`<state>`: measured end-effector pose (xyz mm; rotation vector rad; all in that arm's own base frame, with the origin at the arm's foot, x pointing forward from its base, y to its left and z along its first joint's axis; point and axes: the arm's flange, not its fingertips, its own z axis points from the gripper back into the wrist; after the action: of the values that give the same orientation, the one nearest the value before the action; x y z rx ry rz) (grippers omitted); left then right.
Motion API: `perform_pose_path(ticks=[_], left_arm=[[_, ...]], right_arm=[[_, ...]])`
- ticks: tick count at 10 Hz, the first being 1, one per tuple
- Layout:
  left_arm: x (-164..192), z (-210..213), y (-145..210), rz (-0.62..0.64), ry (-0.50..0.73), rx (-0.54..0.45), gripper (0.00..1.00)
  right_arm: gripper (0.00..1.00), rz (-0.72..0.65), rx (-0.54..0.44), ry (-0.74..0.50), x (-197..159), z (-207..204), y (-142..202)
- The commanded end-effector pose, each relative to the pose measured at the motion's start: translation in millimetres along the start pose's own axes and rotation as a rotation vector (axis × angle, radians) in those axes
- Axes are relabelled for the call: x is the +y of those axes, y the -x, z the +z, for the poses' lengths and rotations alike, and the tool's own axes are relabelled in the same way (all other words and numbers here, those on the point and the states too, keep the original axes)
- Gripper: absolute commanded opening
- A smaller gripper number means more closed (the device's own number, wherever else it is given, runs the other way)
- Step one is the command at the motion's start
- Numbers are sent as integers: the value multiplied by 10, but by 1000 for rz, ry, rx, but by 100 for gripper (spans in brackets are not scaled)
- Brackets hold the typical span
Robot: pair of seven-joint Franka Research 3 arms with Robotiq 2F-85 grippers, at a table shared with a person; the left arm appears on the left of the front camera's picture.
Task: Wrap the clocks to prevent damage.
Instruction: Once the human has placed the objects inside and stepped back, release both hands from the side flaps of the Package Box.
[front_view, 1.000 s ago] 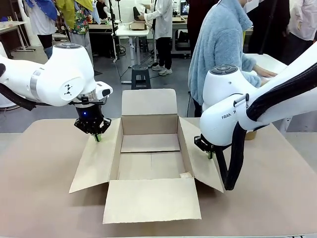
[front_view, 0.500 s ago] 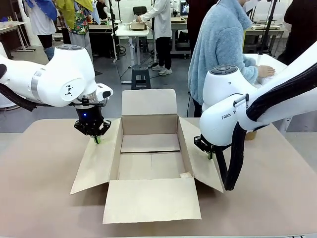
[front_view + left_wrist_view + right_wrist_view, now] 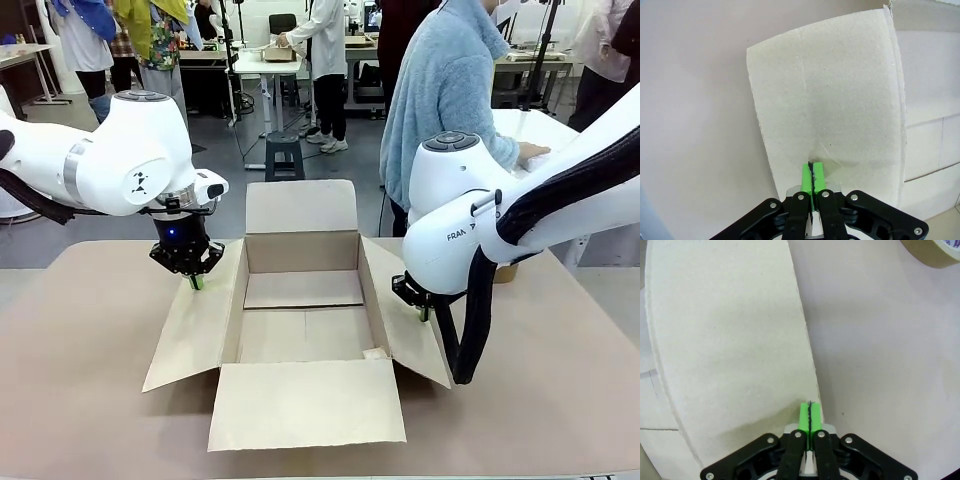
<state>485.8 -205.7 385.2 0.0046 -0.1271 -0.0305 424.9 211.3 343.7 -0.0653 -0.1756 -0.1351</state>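
A cardboard box (image 3: 303,300) is seen open at the middle of the table (image 3: 80,400), with all four flaps folded outward. The far flap (image 3: 301,205) stands upright; the near flap (image 3: 305,400) lies flat toward the camera. The left flap (image 3: 190,335) and right flap (image 3: 400,310) slope down and outward.

The left gripper (image 3: 196,281) is set with its jaws together, and its green tips are pressed onto the upper face of the left flap, near the flap's far outer corner. In the left wrist view a slight dent is seen in the cardboard at the tips. The right gripper (image 3: 424,313) is likewise closed, with its tips at the outer edge of the right flap where cardboard meets table. Nothing is held in either.

Bare table is left outside both side flaps and beyond the near flap. A roll of brown tape (image 3: 932,252) is seen on the table well apart from the right flap.

The table surface is plain, matt and pale brown. Across it a person in a pale blue fleece (image 3: 445,90) is turned toward another table. A stool (image 3: 284,155) and further workbenches are seen on the grey floor behind.
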Motion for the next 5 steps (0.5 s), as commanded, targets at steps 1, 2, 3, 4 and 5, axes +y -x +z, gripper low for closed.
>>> perform_pose_path(ticks=[1,2,3,4,5], left_arm=[[-12,2,-23,-10,-12,3,0],[-12,2,-23,-10,-12,3,0],[-12,2,-23,-10,-12,3,0],[-12,2,-23,-10,-12,3,0],[-12,2,-23,-10,-12,3,0]], right_arm=[[1,-1,-4,17,0,0,11],[1,-1,-4,17,0,0,11],[1,-1,-4,17,0,0,11],[1,-1,-4,17,0,0,11],[1,-1,-4,17,0,0,11]])
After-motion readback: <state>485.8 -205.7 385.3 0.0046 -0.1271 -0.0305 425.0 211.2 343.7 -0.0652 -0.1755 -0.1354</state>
